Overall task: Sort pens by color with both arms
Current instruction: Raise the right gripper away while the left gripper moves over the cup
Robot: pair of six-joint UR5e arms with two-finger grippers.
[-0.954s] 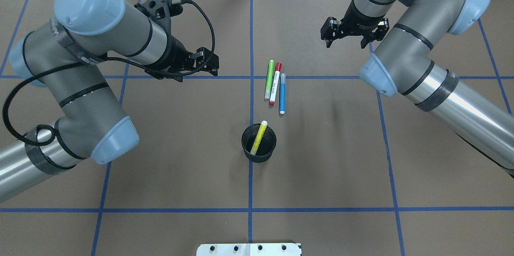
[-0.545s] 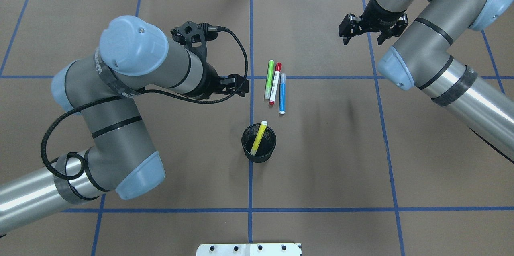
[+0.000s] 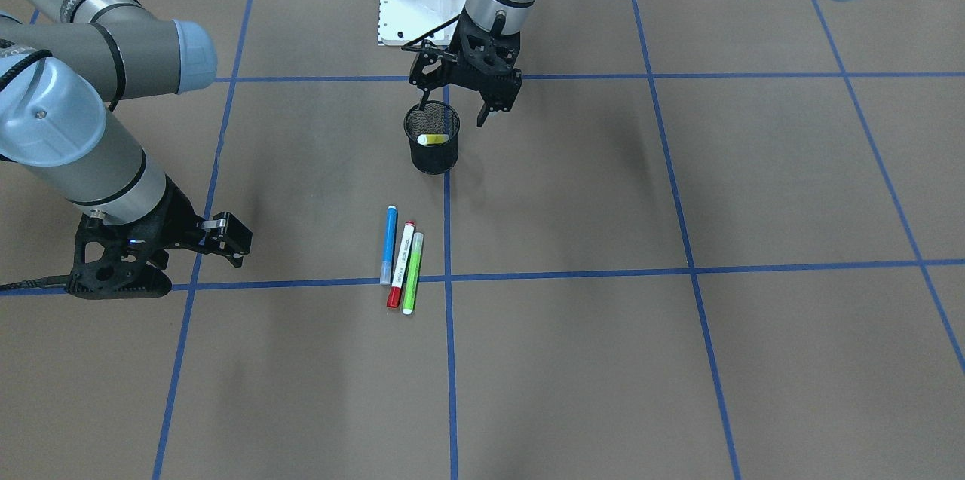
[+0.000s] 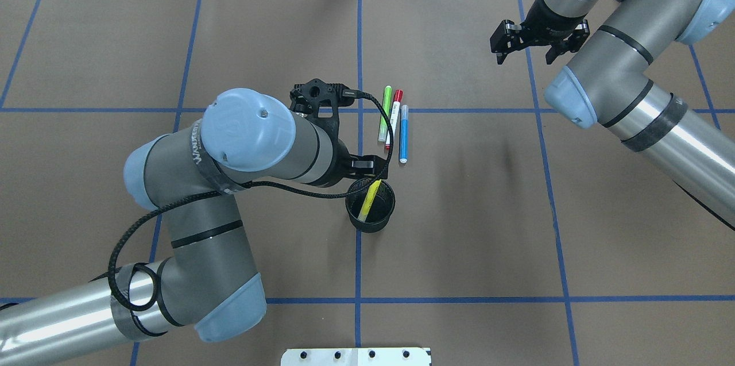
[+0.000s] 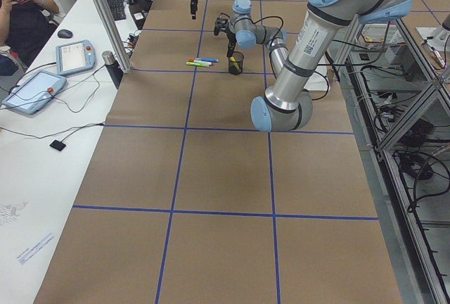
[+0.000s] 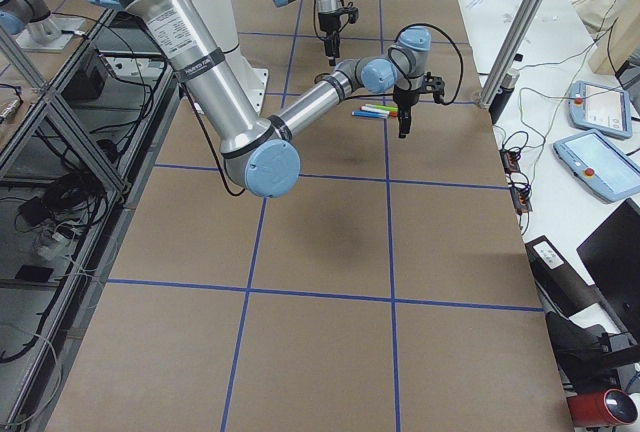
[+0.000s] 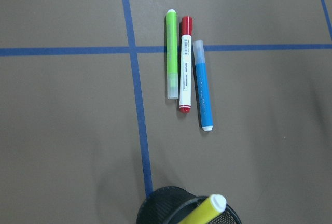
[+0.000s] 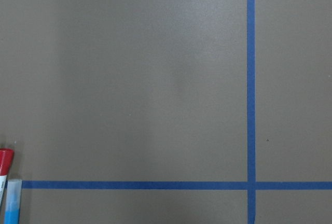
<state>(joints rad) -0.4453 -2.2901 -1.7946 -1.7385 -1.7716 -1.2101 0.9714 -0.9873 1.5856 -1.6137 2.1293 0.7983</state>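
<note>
A lime green pen (image 4: 384, 114), a white-bodied pen with a red cap (image 4: 393, 120) and a blue pen (image 4: 403, 133) lie side by side at the table's centre. They also show in the left wrist view: green (image 7: 171, 53), red (image 7: 185, 66), blue (image 7: 202, 86). A yellow pen (image 4: 370, 199) leans inside the black mesh cup (image 4: 380, 218). My left gripper (image 3: 452, 112) is open and empty, hovering over the cup's (image 3: 432, 156) rim. My right gripper (image 4: 525, 60) is open and empty, far off to the pens' right.
The white pedestal base (image 4: 356, 356) sits at the table's near edge. Blue tape lines (image 4: 459, 110) cross the brown table cover. A side bench with tablets (image 5: 35, 89) and an aluminium post (image 5: 105, 22) lies beyond the far edge.
My left arm has swung right and toward the robot, from the pens' left to over the cup. My right gripper has drifted right and away from the pens. The pens have not moved.
</note>
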